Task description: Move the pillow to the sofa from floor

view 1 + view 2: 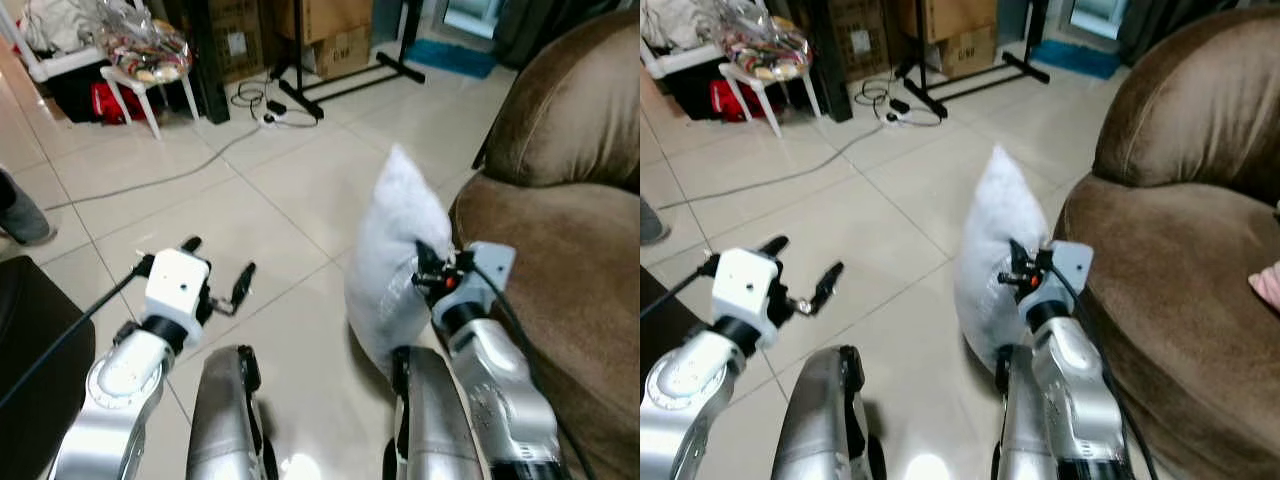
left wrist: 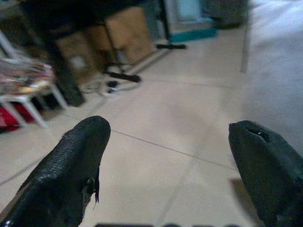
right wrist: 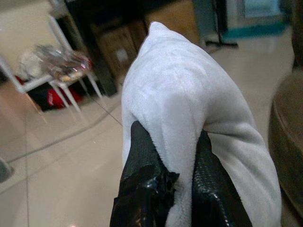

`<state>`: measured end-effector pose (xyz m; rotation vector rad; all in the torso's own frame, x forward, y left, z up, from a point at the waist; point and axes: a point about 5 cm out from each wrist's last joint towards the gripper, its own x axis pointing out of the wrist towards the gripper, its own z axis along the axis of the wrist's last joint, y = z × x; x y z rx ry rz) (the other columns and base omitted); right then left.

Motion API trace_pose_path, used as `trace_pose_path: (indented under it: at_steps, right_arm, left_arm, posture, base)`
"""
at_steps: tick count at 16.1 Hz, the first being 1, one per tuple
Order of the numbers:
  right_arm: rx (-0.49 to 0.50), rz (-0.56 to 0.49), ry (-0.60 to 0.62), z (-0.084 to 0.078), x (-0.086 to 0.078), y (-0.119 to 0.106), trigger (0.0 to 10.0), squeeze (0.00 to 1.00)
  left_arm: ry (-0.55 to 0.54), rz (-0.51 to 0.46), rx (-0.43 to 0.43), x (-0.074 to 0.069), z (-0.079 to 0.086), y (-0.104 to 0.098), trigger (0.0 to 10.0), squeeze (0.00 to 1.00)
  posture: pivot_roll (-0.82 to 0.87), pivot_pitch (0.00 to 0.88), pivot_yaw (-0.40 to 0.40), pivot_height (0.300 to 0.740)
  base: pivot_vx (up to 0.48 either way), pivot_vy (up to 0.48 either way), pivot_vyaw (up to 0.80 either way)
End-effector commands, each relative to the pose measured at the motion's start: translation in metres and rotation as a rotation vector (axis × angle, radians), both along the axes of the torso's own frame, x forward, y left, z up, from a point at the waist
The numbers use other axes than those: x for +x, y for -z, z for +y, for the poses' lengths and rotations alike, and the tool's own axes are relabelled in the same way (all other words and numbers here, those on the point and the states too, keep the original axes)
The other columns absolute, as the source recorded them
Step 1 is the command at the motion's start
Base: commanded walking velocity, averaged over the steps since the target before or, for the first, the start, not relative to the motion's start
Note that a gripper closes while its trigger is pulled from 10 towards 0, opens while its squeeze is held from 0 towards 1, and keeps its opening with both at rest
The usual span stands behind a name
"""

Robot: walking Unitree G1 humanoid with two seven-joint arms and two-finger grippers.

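— How many pillows do you count?
— One pillow (image 1: pixel 395 255), pinched between the two fingers of my right gripper (image 3: pixel 170 161).
— And your other gripper?
— One more, my left gripper (image 1: pixel 215 272), two fingers spread apart, so two grippers in all.
— Furniture?
— One brown sofa (image 1: pixel 570 230), one white stool (image 1: pixel 150 85).
— Boxes?
— Three cardboard boxes (image 1: pixel 335 30) that I can make out.

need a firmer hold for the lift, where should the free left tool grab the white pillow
Pinch the soft white fleece pillow on its upper left edge, coming from the robot's left with the open left tool. It stands upright on a corner; the right tool pinches its right side.
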<state>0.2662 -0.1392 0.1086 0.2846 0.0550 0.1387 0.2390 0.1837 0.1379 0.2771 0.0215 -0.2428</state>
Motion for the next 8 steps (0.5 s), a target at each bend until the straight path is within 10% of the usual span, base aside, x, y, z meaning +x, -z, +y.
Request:
trace_pose_path:
  at_steps: [1, 8]
  right_arm:
    - [-0.003, -0.045, 0.009, 0.000, -0.004, -0.012, 10.0, 0.00]
    - [-0.036, 0.023, 0.089, -0.006, -0.016, -0.016, 10.0, 0.00]
  left_arm:
    - [-0.057, -0.037, 0.015, 0.003, 0.006, -0.003, 10.0, 0.00]
    - [-0.077, -0.050, 0.064, 0.007, 0.002, -0.002, 10.0, 0.00]
  posture:
    - [-0.02, 0.000, 0.028, 0.500]
    - [-0.04, 0.000, 0.037, 0.585]
  base:
    - [0.000, 0.000, 0.00]
    - [0.000, 0.000, 0.00]
